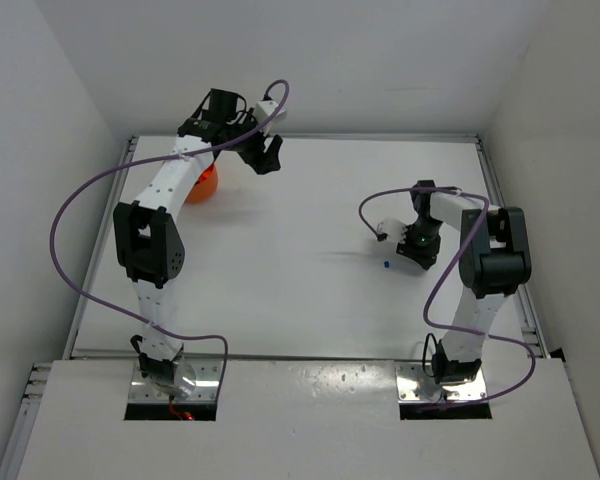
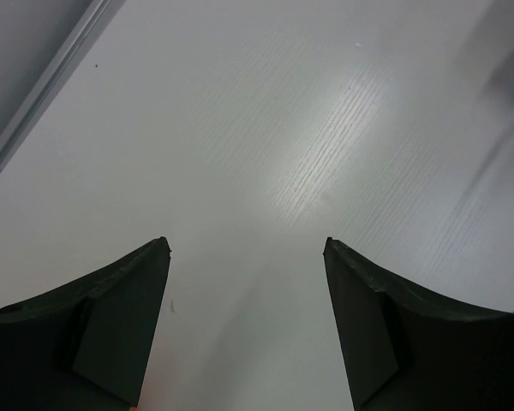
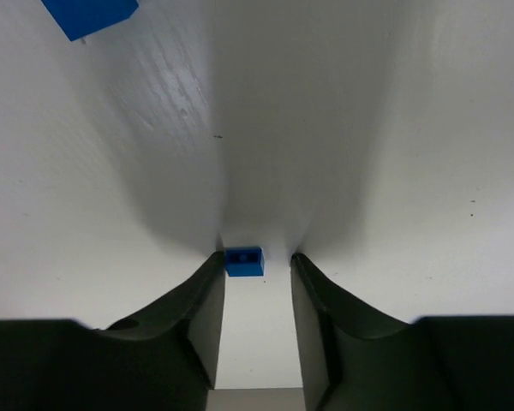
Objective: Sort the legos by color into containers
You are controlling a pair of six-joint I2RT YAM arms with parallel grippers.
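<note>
A tiny blue lego (image 3: 243, 261) lies on the white table between the tips of my right gripper (image 3: 257, 255). It touches the left finger (image 3: 207, 291), and a gap separates it from the right finger, so the jaws stand narrowly open around it. A bigger blue lego (image 3: 90, 14) lies farther off to the left and shows as a blue speck (image 1: 388, 264) beside my right gripper (image 1: 412, 250). The orange bowl (image 1: 206, 183) sits at the back left, partly hidden by the left arm. My left gripper (image 1: 268, 152) hangs open and empty (image 2: 247, 244) just right of it.
White walls enclose the table on three sides, with a metal rail (image 1: 130, 160) along the edges. Purple cables (image 1: 80, 200) loop out from both arms. Only bare tabletop (image 2: 265, 128) lies under the left gripper.
</note>
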